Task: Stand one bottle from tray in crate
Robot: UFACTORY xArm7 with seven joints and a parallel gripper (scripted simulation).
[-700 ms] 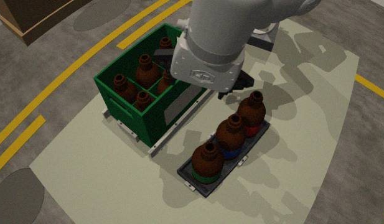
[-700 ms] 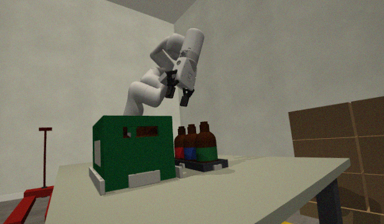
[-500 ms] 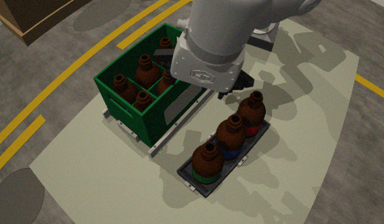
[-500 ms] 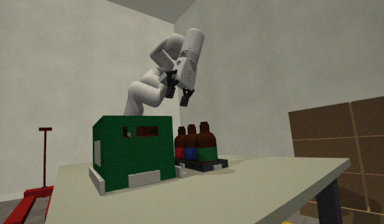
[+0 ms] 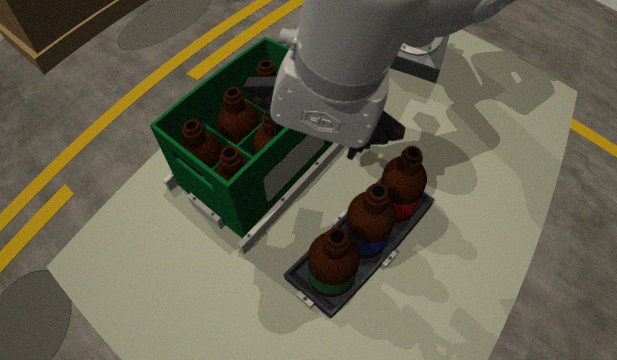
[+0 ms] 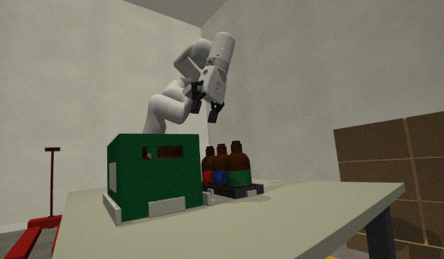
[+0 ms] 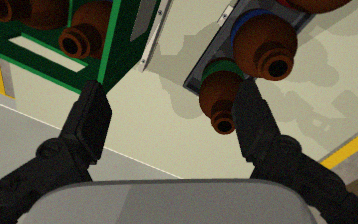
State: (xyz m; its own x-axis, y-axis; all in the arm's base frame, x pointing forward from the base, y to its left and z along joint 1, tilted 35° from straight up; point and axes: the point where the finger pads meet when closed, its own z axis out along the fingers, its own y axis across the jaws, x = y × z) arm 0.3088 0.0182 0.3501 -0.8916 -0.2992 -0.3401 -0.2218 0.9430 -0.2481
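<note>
Tool (image 6: 206, 108): wide, empty, high over bench (image 6: 243, 223) | three bottles upright on tray (image 5: 420, 210) beside crate (image 5: 208, 200); I count five crated | risk: my descent clips the green-banded bottle (image 5: 333, 260), toppling its neighbours.

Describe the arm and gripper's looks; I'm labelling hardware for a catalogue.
The arm is smooth, rounded and pale grey-white, with no cables showing. Its boxy wrist housing bears an embossed logo and a small round port. The gripper has two black, blunt fingers on jointed links.
</note>
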